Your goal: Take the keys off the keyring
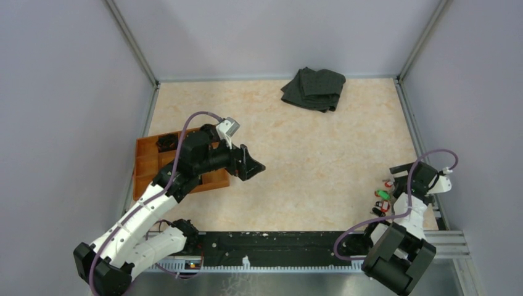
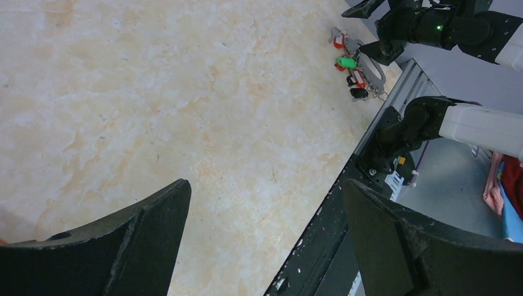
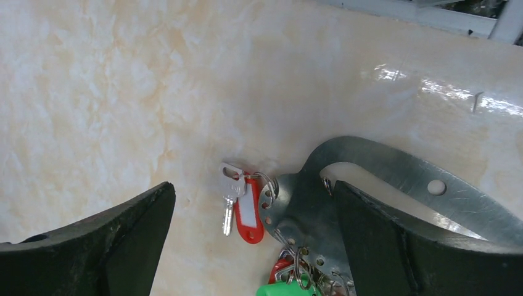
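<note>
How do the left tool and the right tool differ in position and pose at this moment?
The left tool is over bare tabletop beside the orange tray, far from the keys; the right tool is right above them near the tabletop's right edge. Nothing to grasp lies between the left tool's fingers; the keyring shows between the right tool's. Both are open, holding nothing.

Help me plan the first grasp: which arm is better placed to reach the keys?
Right. The right gripper hangs directly over the keys and keyring, fingers open. The left gripper is far across the table, beside the orange tray.
</note>
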Motion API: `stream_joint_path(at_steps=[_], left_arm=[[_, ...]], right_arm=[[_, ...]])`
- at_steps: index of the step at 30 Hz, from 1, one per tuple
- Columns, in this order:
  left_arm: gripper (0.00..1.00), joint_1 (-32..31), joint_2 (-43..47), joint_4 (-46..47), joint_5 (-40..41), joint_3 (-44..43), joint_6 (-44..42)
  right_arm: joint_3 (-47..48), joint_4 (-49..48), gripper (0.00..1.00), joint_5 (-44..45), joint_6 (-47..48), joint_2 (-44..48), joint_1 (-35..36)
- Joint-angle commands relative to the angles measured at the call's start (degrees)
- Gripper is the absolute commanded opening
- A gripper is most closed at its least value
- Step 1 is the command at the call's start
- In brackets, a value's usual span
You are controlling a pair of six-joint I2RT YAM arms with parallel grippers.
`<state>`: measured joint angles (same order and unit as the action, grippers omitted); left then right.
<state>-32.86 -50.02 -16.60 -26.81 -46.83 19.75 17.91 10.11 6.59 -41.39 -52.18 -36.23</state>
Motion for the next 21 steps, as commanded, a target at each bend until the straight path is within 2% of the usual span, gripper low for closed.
stream_joint_path(at_steps=[1, 4, 7, 13, 17, 21], left_arm=[[0.99, 0.2, -0.3, 2.2, -0.6, -1.5, -0.2], [0.99, 0.3, -0.3, 2.2, -0.1, -1.4, -0.2], [0.99, 0.2, -0.3, 2.1, 1.1, -1.3, -0.1], [0.99, 0.3, -0.4, 1.2, 6.9, -0.9, 2.6], [0.99, 0.3, 0.3, 0.6, 9.9, -0.1, 4.0], [0.99, 0.4, 0.9, 0.1, 13.4, 0.5, 5.2]], right_arm=[[-2.5, -5.1, 0.99, -6.3, -2.8, -1.2, -0.3], [-3.2, -7.1, 0.99, -10.4, -3.3, -1.3, 0.5], [-2.7, -8.4, 0.99, -10.4, -4.5, -1.7, 5.5], [1.8, -13.5, 0.99, -3.7, -8.6, -10.4, 24.5], [7.9, -18.4, 0.99, -2.1, -11.0, -22.1, 40.4], [18.6, -19.2, 0.99, -2.1, -10.8, -35.6, 55.6]])
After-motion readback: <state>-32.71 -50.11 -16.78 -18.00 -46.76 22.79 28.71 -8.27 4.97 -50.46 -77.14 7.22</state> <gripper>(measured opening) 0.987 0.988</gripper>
